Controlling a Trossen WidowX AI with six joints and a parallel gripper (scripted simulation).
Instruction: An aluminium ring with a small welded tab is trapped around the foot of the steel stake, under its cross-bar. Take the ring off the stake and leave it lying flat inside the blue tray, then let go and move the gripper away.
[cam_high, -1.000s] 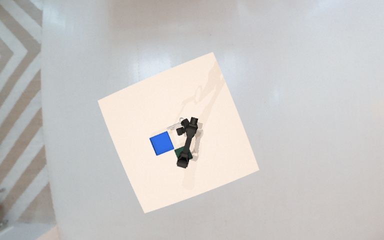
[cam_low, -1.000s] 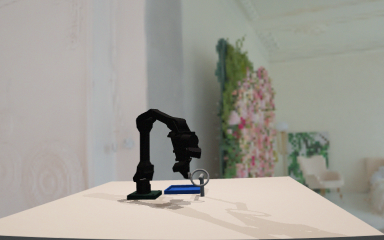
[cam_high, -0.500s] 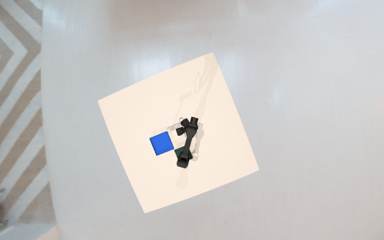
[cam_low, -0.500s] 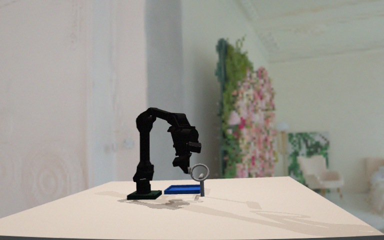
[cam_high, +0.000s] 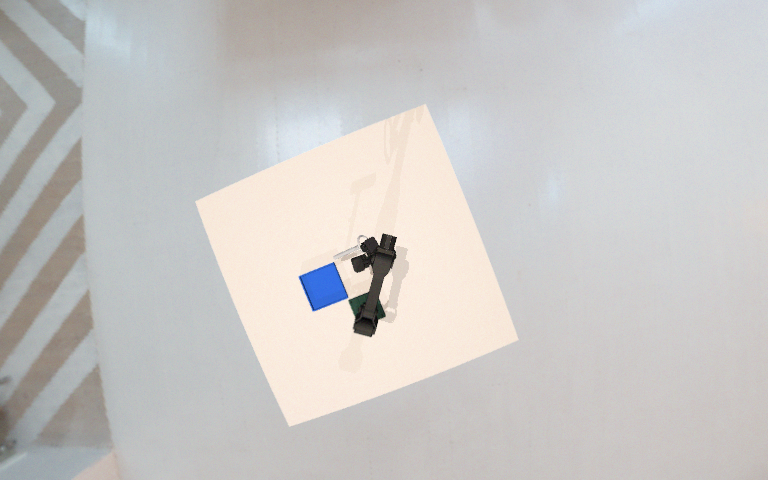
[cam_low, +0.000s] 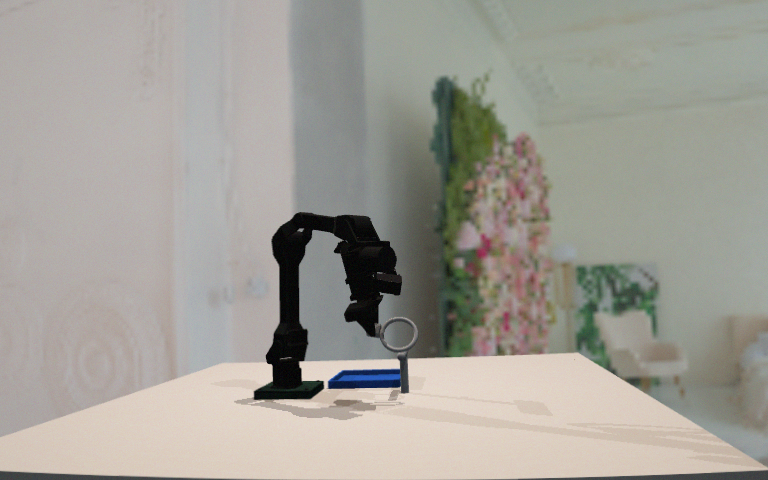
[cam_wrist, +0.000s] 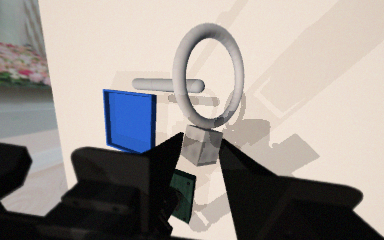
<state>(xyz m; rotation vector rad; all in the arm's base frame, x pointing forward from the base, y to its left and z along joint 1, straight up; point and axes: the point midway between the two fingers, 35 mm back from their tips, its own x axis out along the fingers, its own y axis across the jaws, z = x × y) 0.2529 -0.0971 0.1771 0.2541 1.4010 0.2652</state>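
Ring (cam_high: 361, 236) (cam_low: 416, 333) (cam_wrist: 178, 75) up in the air, tilted steeply on edge, hand (cam_low: 373, 333) (cam_wrist: 201, 139) pinching its welded tab (cam_low: 378, 330) (cam_wrist: 201, 145) between the fingertips. Exterior view has ring just above the top of the steel stake (cam_high: 346, 252) (cam_low: 403, 374) (cam_wrist: 167, 84), clear of the foot, stake upright on bench (cam_high: 271, 215) (cam_low: 226, 435) (cam_wrist: 90, 40); blue tray (cam_high: 323, 286) (cam_low: 365, 379) (cam_wrist: 130, 121) near the stake, ring outside it, dark green base plate (cam_high: 357, 302) (cam_low: 314, 388) (cam_wrist: 188, 200) under the black arm (cam_high: 375, 285) (cam_low: 289, 288)

raised upright grey ring (cam_high: 361, 236) (cam_low: 416, 334) (cam_wrist: 239, 75), standing steel stake (cam_high: 346, 252) (cam_low: 404, 374) (cam_wrist: 155, 84), flat blue tray (cam_high: 322, 286) (cam_low: 365, 378) (cam_wrist: 131, 120)
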